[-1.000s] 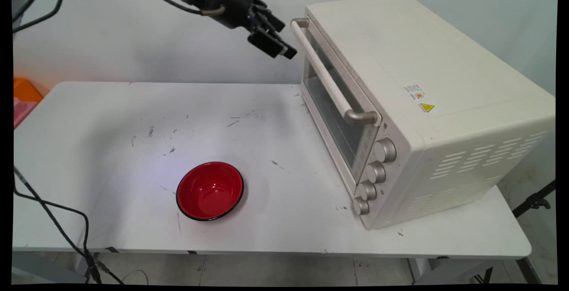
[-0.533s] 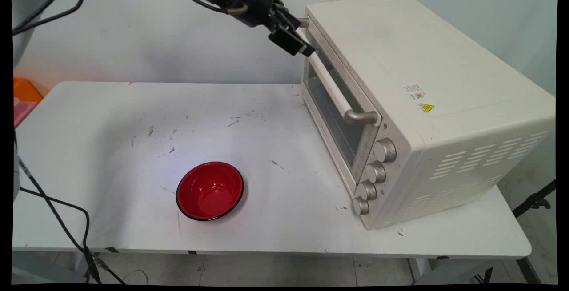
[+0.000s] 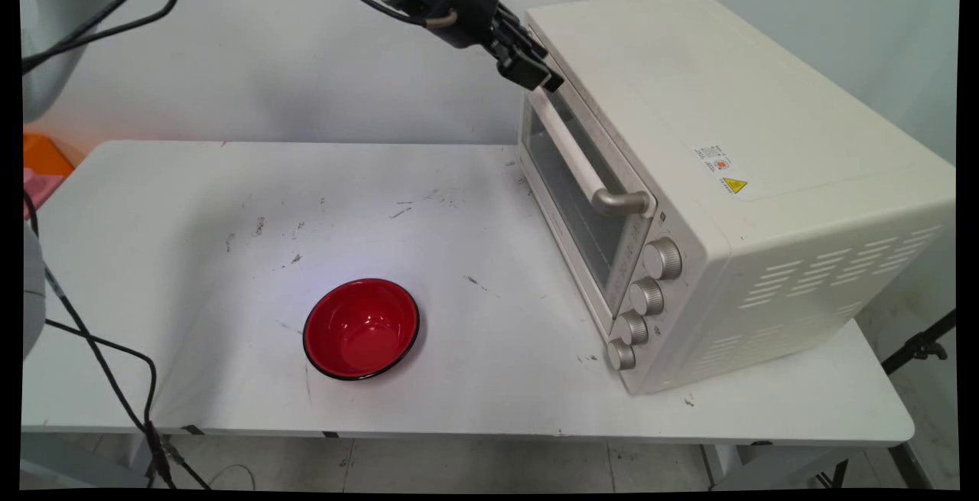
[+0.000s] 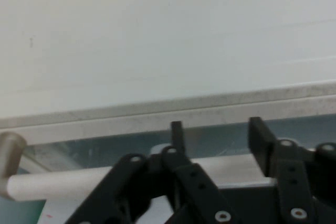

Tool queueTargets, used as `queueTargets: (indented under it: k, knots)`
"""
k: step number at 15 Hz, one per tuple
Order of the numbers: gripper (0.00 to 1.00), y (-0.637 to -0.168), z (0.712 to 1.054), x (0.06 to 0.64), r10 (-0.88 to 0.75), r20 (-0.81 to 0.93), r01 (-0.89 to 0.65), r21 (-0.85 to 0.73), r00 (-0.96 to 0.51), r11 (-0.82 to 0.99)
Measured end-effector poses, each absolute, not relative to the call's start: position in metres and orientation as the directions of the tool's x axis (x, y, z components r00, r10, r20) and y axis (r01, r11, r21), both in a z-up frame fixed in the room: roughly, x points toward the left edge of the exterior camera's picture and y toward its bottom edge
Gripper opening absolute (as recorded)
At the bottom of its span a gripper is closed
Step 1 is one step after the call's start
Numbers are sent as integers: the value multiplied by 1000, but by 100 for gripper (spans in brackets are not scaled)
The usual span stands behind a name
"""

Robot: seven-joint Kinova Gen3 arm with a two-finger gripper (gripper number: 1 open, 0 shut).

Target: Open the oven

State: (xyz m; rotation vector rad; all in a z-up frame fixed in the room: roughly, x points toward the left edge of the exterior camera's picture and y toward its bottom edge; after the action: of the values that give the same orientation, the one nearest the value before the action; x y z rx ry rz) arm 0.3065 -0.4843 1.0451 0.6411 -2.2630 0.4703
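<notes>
The gripper [image 3: 535, 73] is at the far end of the oven's door handle [image 3: 577, 161], high on the front of the cream toaster oven [image 3: 726, 180] that stands on the right side of the white table [image 3: 191, 218]. In the hand view its two fingers [image 4: 260, 137] stand apart, with the white bar of the handle [image 4: 58, 184] passing across between them; they seem not to press on it, though the linkage hides the contact, so I judge the hand open and holding nothing. The oven door looks closed. A red bowl [image 3: 361, 328] sits well apart, near the table's front edge.

To grip well here, the fingers should go one above and one below the bar, squarely across it, and close fully before any pull. Being near the bracket end [image 4: 10, 148], the grip may slip against the metal post.
</notes>
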Motion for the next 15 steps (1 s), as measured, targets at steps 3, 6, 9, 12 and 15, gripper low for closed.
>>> queueTargets:
  k: [3,6,9,12,15]
  knots:
    - [0,-488,1041,300,-306,726,-571,-144,-616,808]
    - [0,-491,1037,295,-308,722,-572,-147,-619,807]
    - [0,-494,1032,291,-312,717,-574,-149,-623,805]
    - [0,-496,1028,289,-317,711,-577,-151,-627,803]
    - [0,-498,1023,288,-324,704,-581,-152,-631,800]
